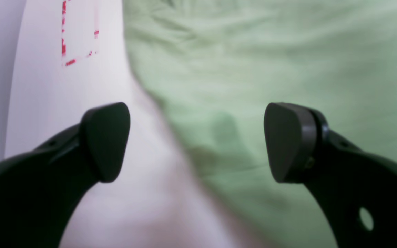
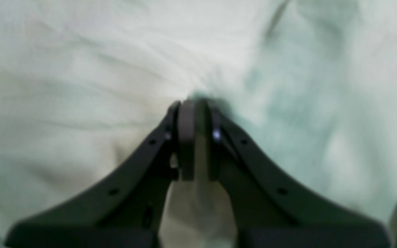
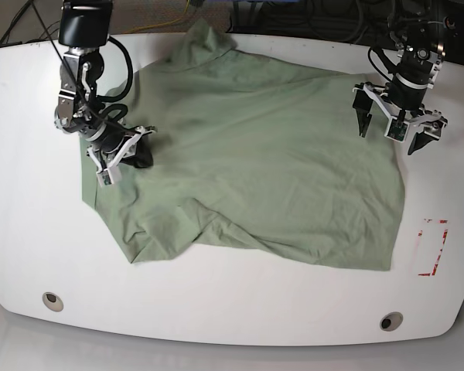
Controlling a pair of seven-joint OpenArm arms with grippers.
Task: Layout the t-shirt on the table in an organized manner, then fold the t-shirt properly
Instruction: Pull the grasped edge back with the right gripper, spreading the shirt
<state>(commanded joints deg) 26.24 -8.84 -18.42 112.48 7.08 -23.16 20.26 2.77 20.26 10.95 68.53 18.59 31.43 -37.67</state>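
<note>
Here the right end effector (image 3: 122, 154) pinches the t-shirt (image 3: 255, 147); left end effector (image 3: 394, 127) spread, red tape marks (image 3: 431, 246) nearby.

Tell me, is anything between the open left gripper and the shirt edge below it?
Nothing visible. The left gripper hangs open over the t-shirt edge, with red-taped table beside it. The right gripper is shut on the cloth.

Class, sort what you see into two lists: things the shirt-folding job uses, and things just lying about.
Used in the job:
t-shirt
table
left gripper
right gripper

Just there:
red tape marks
two grey grommets
</note>
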